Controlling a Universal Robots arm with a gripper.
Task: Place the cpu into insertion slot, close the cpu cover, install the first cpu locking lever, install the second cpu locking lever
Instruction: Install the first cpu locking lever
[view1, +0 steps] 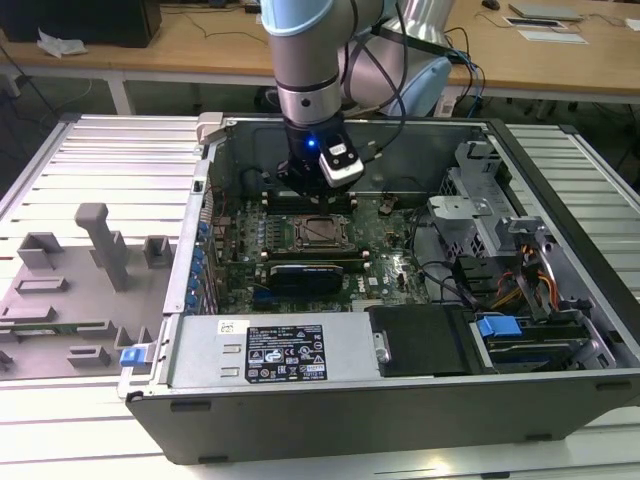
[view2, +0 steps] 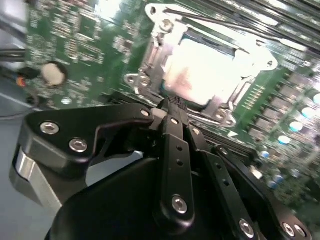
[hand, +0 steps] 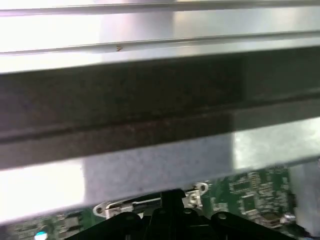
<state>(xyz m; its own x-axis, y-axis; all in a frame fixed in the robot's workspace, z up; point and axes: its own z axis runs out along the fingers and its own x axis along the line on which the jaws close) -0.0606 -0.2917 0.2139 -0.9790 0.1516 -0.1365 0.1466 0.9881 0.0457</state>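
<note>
The gripper (view2: 172, 107), fingers pressed together and grasping nothing, hovers just beside the insertion slot (view2: 210, 70) near the motherboard's (view1: 390, 262) back edge.

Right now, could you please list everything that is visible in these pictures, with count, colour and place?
case: one, dark grey, open, on the slatted table
motherboard: one, green, inside the case
cpu: one, pale, in the insertion slot
cpu cover: one, silvery, framing the cpu
insertion slot: one, dark-rimmed, mid-board
fixture: one, grey, at the exterior view's left
desk: one, wooden, behind
arm: one, grey and blue, above the board
gripper: one, black, fingertips together beside the cover
</note>
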